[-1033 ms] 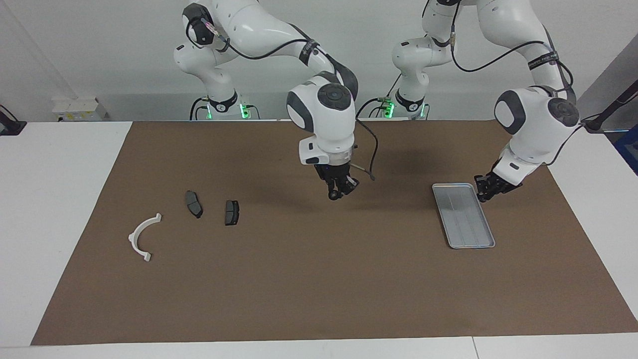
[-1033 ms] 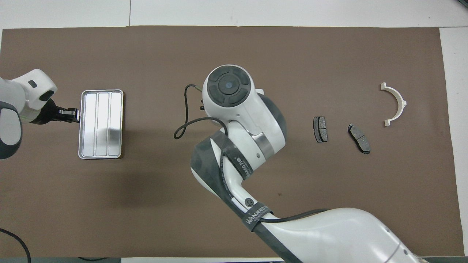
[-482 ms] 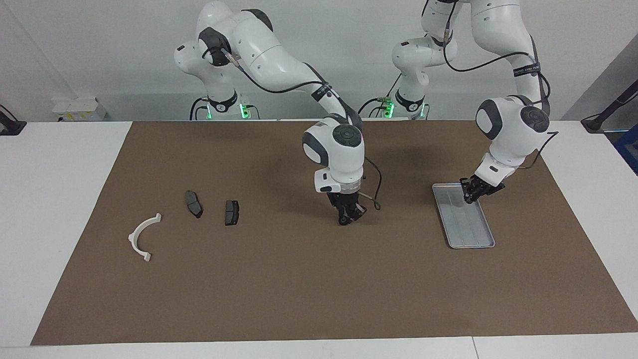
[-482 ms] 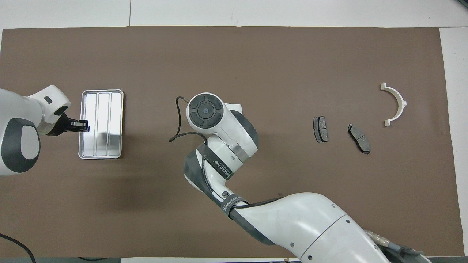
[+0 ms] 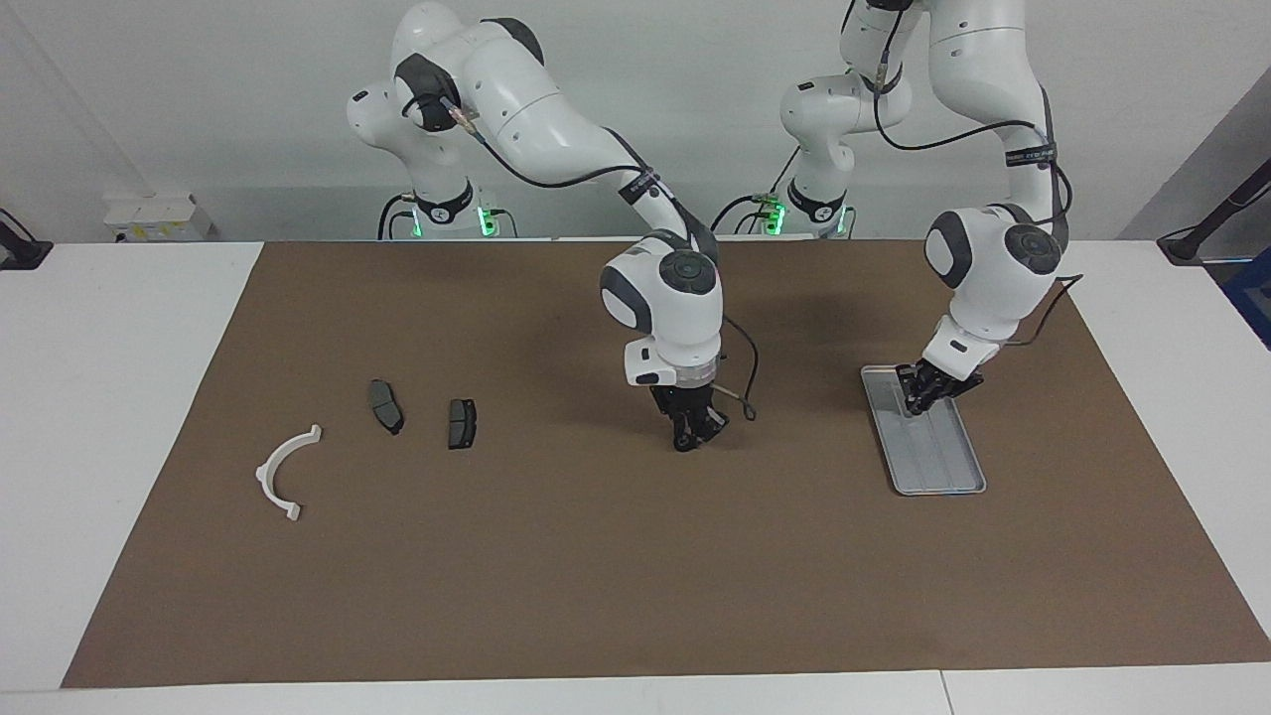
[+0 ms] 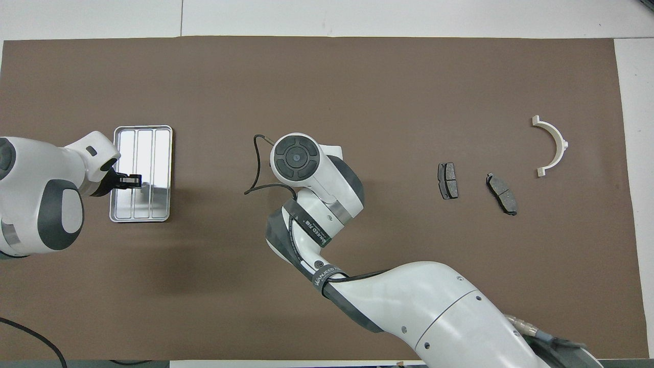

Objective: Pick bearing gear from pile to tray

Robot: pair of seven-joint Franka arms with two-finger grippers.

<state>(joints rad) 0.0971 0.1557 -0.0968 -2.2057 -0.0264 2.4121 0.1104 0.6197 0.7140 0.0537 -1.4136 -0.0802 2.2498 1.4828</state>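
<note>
Left fingers (image 5: 912,405) over tray (image 5: 938,465)

We see open mat (image 5: 556,576) between the pads (image 5: 462,423) and tray (image 5: 948,467), blocked only by our right hand (image 5: 685,442) at mid-tabletop.

A: Facing camera — mounted high across the table, looking back at both arm bases by the wall, moderately far. It takes in the whole brown mat (image 5: 596,556).

B: Overhead camera — high above the robots' own end, pointing forward and steeply down, somewhat closer; the mat (image 6: 357,76) fills it edge to edge.

A: Shared ground?

B: The mat, seen half a turn apart: the tray (image 5: 943,467) sits at one side there, (image 6: 142,219) at the other here. Same with the white half-ring bracket (image 5: 281,469), (image 6: 553,143).
</note>
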